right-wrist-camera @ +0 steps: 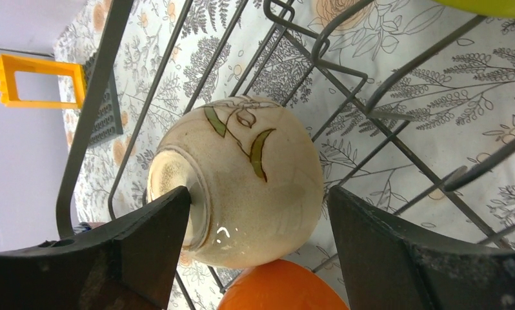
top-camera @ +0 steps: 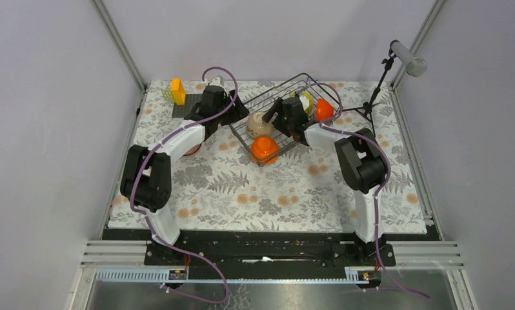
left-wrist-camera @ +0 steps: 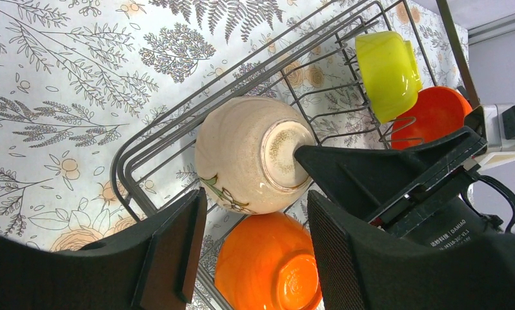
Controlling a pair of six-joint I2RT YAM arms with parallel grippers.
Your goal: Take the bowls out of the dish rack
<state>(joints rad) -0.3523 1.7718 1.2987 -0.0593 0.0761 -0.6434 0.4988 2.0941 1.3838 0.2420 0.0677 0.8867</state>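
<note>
The dish rack (top-camera: pixel 292 87) stands at the back middle. A beige bowl (top-camera: pixel 259 122) lies on its side in the rack's near-left end, above an orange bowl (top-camera: pixel 264 149). A yellow-green bowl (top-camera: pixel 305 101) and a second orange bowl (top-camera: pixel 324 110) stand further right. My right gripper (top-camera: pixel 272 119) is open around the beige bowl (right-wrist-camera: pixel 242 181); one finger (right-wrist-camera: pixel 158 219) touches its foot and the other stays apart. My left gripper (top-camera: pixel 241 111) is open and empty beside the rack, behind and to the left of the orange bowl (left-wrist-camera: pixel 268 265) and next to the beige bowl (left-wrist-camera: pixel 248 155). The blue-white bowl is not seen.
A yellow block (top-camera: pixel 177 90) stands on a flat dark plate (top-camera: pixel 191 103) at the back left. A microphone stand (top-camera: pixel 379 87) is at the back right. Something reddish (top-camera: pixel 191 151) shows under the left arm. Frame posts line both sides.
</note>
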